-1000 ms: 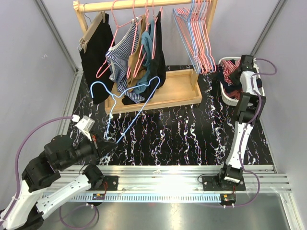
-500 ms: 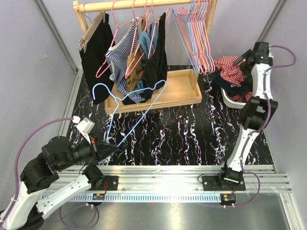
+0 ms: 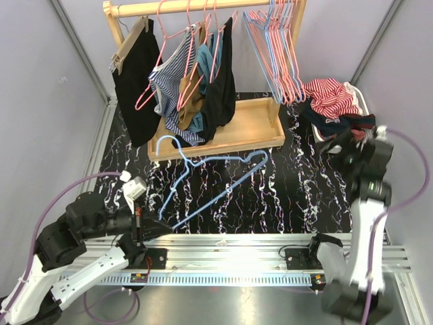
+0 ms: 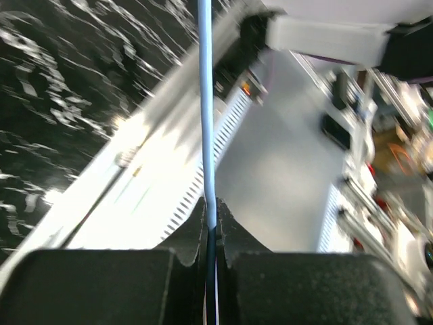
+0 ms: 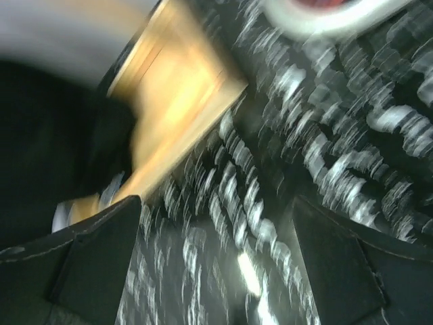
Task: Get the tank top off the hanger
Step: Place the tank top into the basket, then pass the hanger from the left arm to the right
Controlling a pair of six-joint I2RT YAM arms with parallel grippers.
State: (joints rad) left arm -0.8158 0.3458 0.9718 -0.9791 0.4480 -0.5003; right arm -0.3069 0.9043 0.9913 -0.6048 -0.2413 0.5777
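One tank top: judged to be the red-striped garment point(image 3: 330, 93) heaped on top of the dark clothes in the white basket point(image 3: 361, 101) at the far right of the table; it is clear of any hanger.
Blue hanger: bare wire point(image 3: 220, 160), slanting over the black marbled table point(image 3: 291, 193) just in front of the wooden rack point(image 3: 223, 132), hook end nearest the rack.
Left gripper: point(image 3: 139, 227) fingers pinched tight on the low end of the hanger wire, as the left wrist view shows.
Right gripper: point(image 3: 342, 152) fingers spread wide with nothing between them, beside the basket; its wrist view is blurred.
Progress: the removal itself looks done; the hanger is left to be put away.
Risk, pivot: a thin wire pinched at one end may twist or slip in the grip.
Risk, snag: the hook could catch the garments hanging on the rack if swung back.
Risk, spill: the striped cloth drapes near the rim and the right arm could drag it out.
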